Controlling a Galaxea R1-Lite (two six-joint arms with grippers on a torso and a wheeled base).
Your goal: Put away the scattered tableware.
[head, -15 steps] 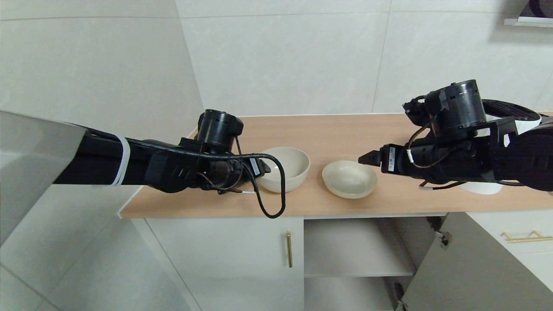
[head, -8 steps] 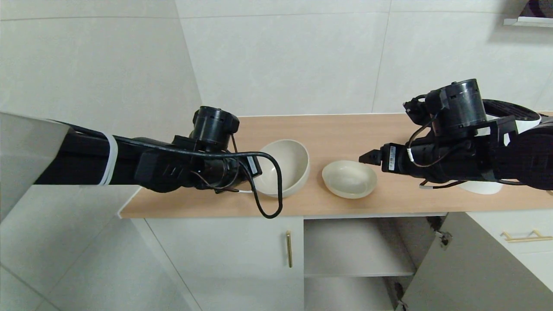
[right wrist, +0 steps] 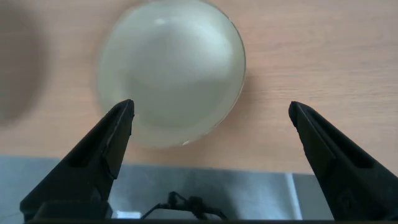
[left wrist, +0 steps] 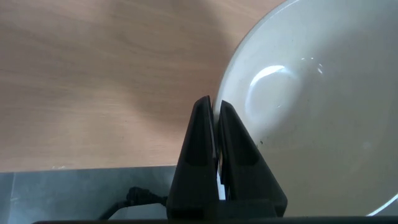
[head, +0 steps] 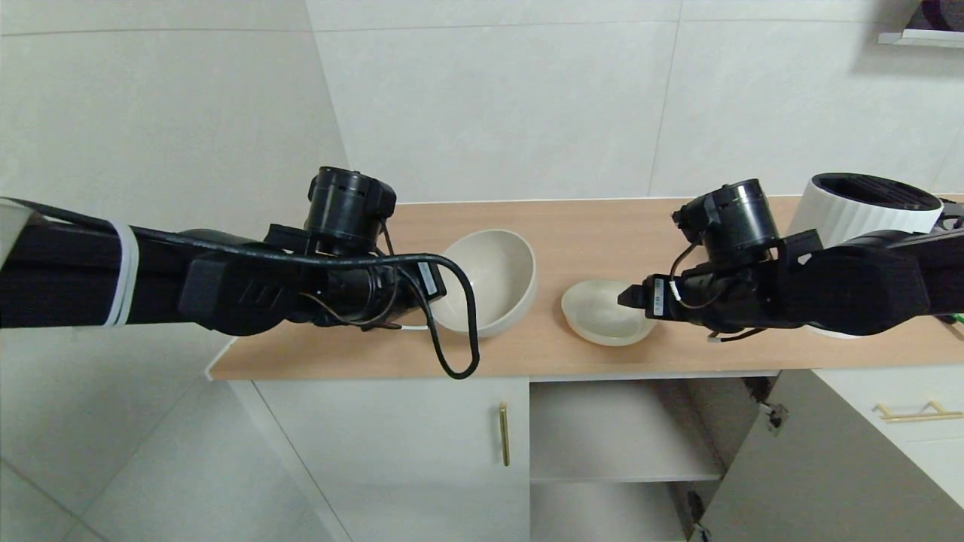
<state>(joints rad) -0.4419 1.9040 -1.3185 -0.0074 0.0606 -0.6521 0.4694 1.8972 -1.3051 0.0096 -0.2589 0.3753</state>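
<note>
1. My left gripper is pinched on the bowl rim, bowl tipped up toward the counter left end; thin grip, it could slip and smash
2. My right gripper is wide open over the dish mid-counter; a sloppy close shoves it off the counter's front edge

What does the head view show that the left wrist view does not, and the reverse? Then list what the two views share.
Head view adds: the small shallow bowl with the right hand open close to it, a white ribbed container at the counter's right end, and the open cabinet below.
Left wrist view adds: the left hand seen close, its fingers shut on the rim of the large bowl, and a glint of light on the bowl's inner wall.
Shared: the large bowl, tilted, and the wooden counter.
</note>
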